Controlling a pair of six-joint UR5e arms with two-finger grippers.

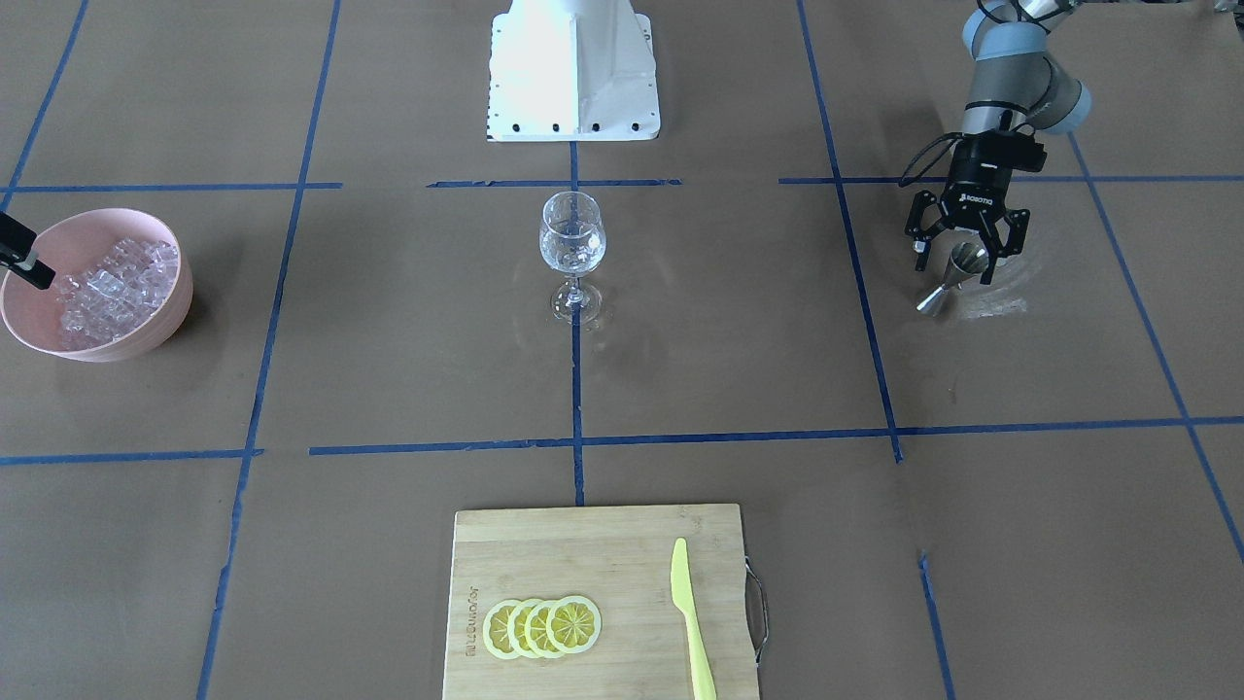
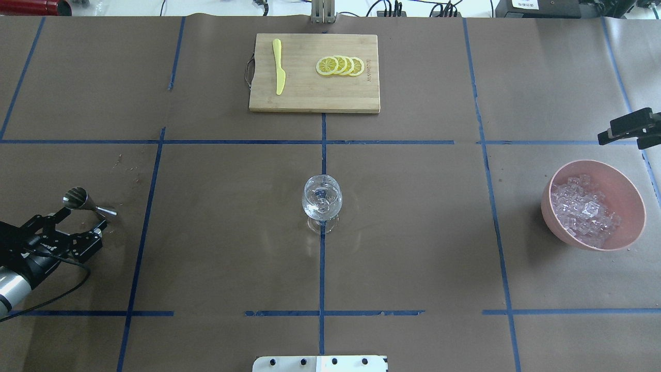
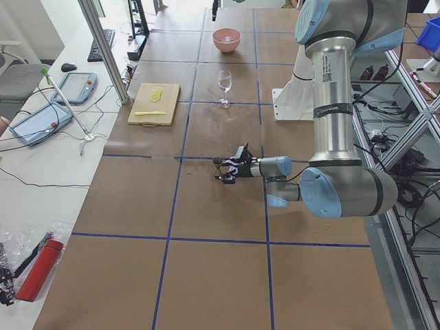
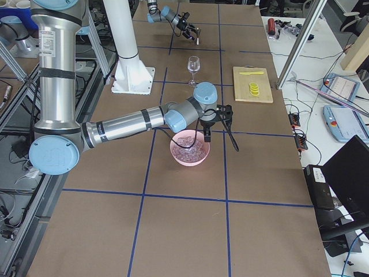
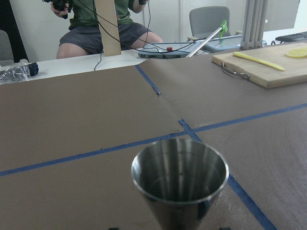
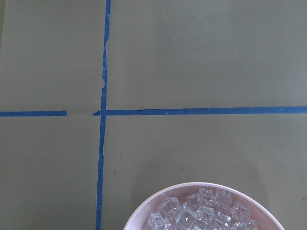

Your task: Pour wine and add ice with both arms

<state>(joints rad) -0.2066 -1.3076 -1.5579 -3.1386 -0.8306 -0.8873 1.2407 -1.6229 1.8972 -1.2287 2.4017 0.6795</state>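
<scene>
Overhead exterior: shows the ice (image 2: 583,213) heaped in a pink bowl (image 2: 634,192) at the table's right side, with the right gripper (image 2: 631,130) near the bowl's rim and cut by the frame edge. Cannot tell there whether apart or together. Right wrist-mounted: looks straight down, catching only the bowl's rim and some cubes at the bottom. Exterior front-facing: places the left gripper (image 1: 954,270) low over the paper, spread wide either side of a steel jigger (image 1: 943,294), not clamped on it. Left wrist-mounted: fills with the jigger's open mouth and adds a seated person (image 5: 100,24) beyond the table edge. Brown paper (image 2: 413,232) all over, gridded with blue tape (image 2: 232,142). Between jigger and bowl, at centre: a wine glass (image 2: 321,199), upright on a tape line, well apart from both grippers. Far side: a wooden board (image 2: 310,101) bearing lemon slices (image 2: 341,65) and a yellow-green knife (image 2: 279,72).
</scene>
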